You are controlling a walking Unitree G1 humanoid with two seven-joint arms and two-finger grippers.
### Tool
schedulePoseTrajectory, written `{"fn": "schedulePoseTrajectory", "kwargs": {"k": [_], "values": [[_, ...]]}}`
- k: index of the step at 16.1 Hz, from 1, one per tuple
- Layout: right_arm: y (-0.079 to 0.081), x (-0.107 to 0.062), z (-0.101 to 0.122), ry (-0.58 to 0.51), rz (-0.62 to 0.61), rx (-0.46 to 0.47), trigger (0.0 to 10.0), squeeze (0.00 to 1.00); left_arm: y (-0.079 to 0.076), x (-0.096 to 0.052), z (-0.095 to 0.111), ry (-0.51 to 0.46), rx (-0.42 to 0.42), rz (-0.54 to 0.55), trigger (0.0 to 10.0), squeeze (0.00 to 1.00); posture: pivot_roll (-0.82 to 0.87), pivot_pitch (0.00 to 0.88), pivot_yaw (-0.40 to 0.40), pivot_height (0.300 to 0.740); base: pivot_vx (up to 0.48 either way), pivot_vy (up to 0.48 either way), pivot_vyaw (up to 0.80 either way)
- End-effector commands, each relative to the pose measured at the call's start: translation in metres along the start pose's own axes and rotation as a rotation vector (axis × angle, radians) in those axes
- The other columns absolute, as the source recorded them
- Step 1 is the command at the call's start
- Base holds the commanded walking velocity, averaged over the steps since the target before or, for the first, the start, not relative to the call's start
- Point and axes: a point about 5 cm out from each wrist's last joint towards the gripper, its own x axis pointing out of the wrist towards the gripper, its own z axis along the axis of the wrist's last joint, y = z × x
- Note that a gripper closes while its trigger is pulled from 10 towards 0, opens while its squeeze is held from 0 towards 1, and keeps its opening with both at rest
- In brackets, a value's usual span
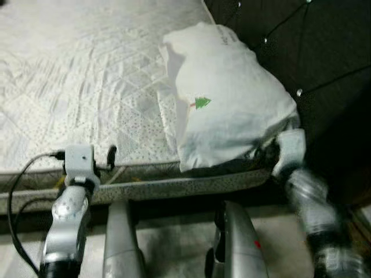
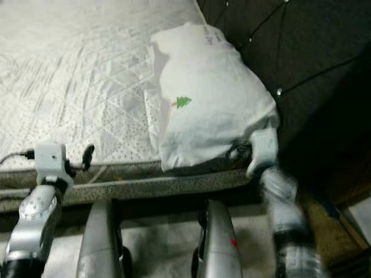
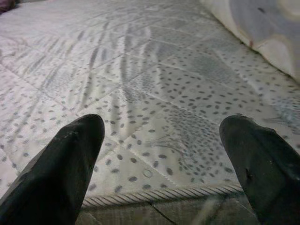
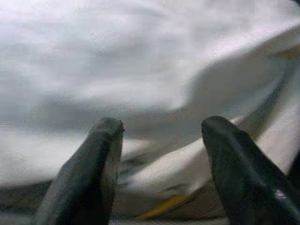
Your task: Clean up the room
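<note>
The bed (image 1: pixel 87 75), covered in a quilted, speckled pale mattress cover, lay before me against a dark tufted headboard (image 1: pixel 324 52). A white pillow (image 1: pixel 232 98) bearing a small green tree mark (image 1: pixel 202 103) rested at the bed's right front corner, leaning on the headboard and overhanging the mattress edge. My right pincer (image 4: pixel 161 140) was open, its fingers spread at the pillow's lower edge. My left pincer (image 3: pixel 164 159) was open above the mattress's front edge, well apart from the pillow.
</note>
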Motion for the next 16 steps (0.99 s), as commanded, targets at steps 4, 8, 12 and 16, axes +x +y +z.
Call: {"fn": "schedulePoseTrajectory", "kwargs": {"k": [4, 8, 12, 16], "values": [[0.042, -0.017, 0.021, -0.124, -0.099, 0.185, 10.0, 1.00, -0.001, -0.007, 0.003, -0.023, -0.029, -0.001, 10.0, 0.00, 0.01, 0.028, -0.023, 0.523, 0.000, 0.000, 0.00], [0.058, -0.013, 0.034, -0.158, -0.039, 0.255, 10.0, 1.00, -0.002, -0.013, 0.003, -0.028, -0.052, 0.027, 10.0, 0.00, 0.03, 0.000, -0.029, 0.528, 0.000, 0.000, 0.00], [0.061, -0.012, 0.044, -0.167, -0.023, 0.231, 10.0, 0.00, -0.007, -0.009, 0.000, -0.020, -0.055, 0.013, 10.0, 0.00, 0.01, 0.000, -0.025, 0.577, 0.000, 0.000, 0.00], [0.057, -0.022, 0.030, -0.112, -0.046, 0.236, 10.0, 0.00, 0.000, -0.012, -0.005, 0.013, -0.042, 0.000, 10.0, 0.00, 0.01, 0.000, -0.021, 0.625, 0.000, 0.000, 0.00]]}}
